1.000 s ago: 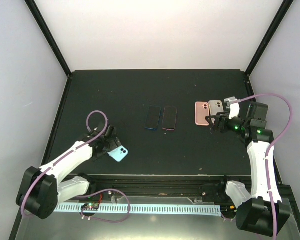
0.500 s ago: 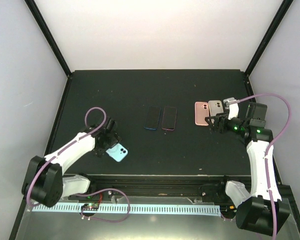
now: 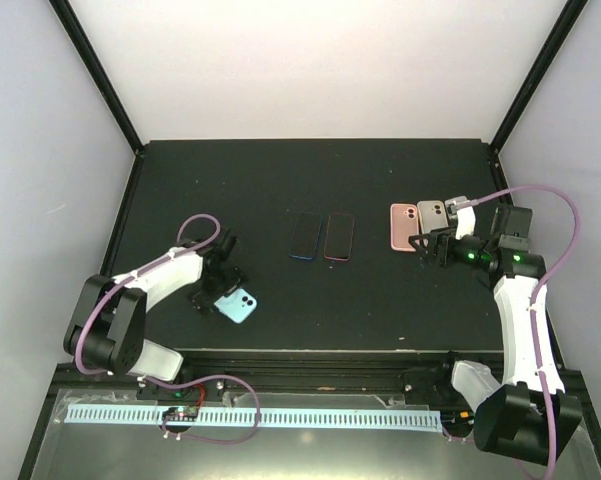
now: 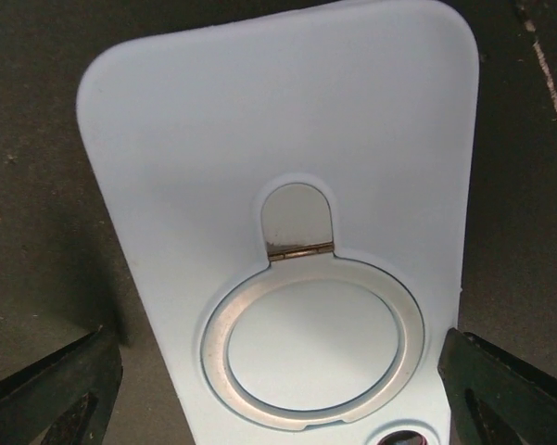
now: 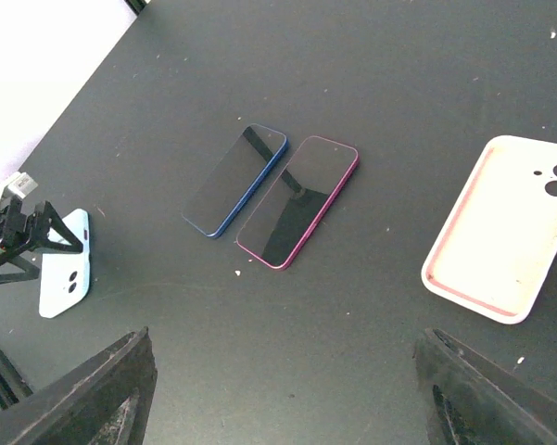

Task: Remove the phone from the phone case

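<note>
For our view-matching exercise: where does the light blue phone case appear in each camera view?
Top external: light blue phone case at lower left, by the left gripper.
Left wrist: fills the frame, back up.
Right wrist: at the left edge.
Shared landmark: the left gripper, beside it in all three.

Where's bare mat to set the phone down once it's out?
Free: the back strip behind the blue phone and magenta phone; the front middle, between light-blue case and right gripper. Crowded: right side, by pink case and grey case.
</note>
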Controlling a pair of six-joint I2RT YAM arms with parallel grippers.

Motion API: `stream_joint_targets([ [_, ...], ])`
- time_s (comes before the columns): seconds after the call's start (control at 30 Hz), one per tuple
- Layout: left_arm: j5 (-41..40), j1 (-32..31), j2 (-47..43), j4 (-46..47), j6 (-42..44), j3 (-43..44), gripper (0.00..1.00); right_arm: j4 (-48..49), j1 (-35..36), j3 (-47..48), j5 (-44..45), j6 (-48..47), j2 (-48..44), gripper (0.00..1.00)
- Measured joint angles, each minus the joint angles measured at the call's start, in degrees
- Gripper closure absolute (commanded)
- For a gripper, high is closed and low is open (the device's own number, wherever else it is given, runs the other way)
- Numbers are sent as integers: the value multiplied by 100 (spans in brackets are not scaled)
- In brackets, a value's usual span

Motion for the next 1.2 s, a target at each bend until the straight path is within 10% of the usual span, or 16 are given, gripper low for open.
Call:
stream_joint_targets([
  [0.4,245,50,413,76,107,240,2,-46,0,55,2,-2,271,23],
  [1.2,153,-334,498,-79,1021,627,48,-142,0,66,-391,-201,249,29],
])
